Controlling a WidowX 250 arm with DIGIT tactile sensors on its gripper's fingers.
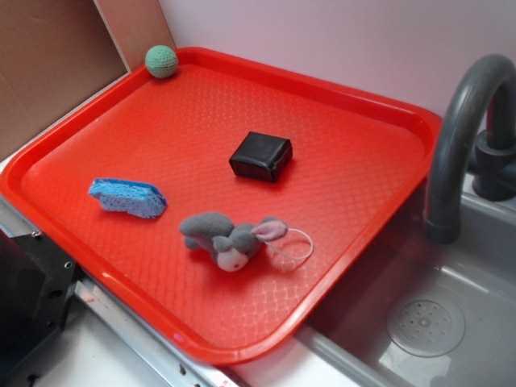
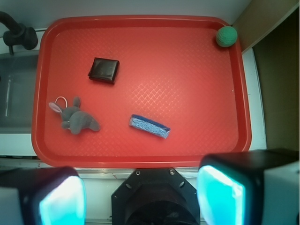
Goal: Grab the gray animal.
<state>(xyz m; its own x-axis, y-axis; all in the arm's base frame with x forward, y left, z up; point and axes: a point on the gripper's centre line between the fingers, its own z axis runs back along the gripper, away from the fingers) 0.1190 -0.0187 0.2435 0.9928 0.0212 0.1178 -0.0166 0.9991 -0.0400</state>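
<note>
- The gray animal lies on its side near the front edge of the red tray, its white loop tail trailing toward the sink.
- The blue sponge sits near it on one side and the black box lies farther back; both are apart from the mouse, so there is room to come down on it.
- From where I stand, the best grip looks to be across the plump body, not the ears or the thin tail, which would likely slip out.
- The hand hangs high above the near rim of the tray, looking straight down, well apart from the mouse.
- Its two fingers stand wide apart at the bottom of the wrist view, with nothing between them.
- It would need to travel over toward the sink side and drop down before closing.
- A green ball rests in the far corner, out of the way.
</note>
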